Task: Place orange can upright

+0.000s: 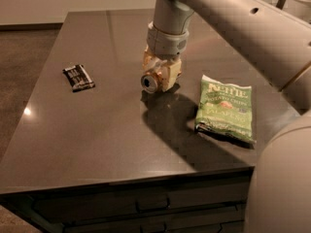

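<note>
Pincer (159, 78) is seen closed around the orange can (148, 82), which is held on its side at the counter's (97, 130) middle.

The arm (233, 23) is a thick, smooth tube in pale grey-white, with a few small dark round holes along its top and a thin dark seam where one section meets the next. It narrows to a rounded grey wrist (167, 33) ringed by a faint joint line. Below that hangs the gripper (156, 77), low over the middle of the table (97, 130), with stubby cream-yellow fingers (168, 74), and a broad, rounded grey shell (284, 178) fills the lower right corner.
</note>
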Robot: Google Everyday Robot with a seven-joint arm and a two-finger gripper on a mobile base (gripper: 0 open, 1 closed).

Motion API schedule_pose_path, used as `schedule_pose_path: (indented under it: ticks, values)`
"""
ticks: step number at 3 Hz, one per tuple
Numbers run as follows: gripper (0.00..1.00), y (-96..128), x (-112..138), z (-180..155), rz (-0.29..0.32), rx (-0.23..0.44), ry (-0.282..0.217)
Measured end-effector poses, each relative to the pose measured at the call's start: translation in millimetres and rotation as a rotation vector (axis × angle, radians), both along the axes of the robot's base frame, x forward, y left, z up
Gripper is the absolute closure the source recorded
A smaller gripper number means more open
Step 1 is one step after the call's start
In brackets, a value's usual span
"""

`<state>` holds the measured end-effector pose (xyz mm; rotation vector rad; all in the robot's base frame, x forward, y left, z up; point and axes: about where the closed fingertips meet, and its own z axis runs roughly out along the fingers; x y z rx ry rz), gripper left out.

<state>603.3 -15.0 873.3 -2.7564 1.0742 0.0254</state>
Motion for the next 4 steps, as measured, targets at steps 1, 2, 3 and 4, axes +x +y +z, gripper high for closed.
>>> schedule_pose_path:
  ticks: [1,2,3,4]
  values:
    - [1.0,4,0,21,-0.095,0.111,0.044]
    - [1.0,9,-4,40,-0.19,0.247,0.116]
    - [1.0,16,-9,56,-0.277,0.385,0.205]
    - [1.0,23,-17,63,-0.359,0.508,0.313]
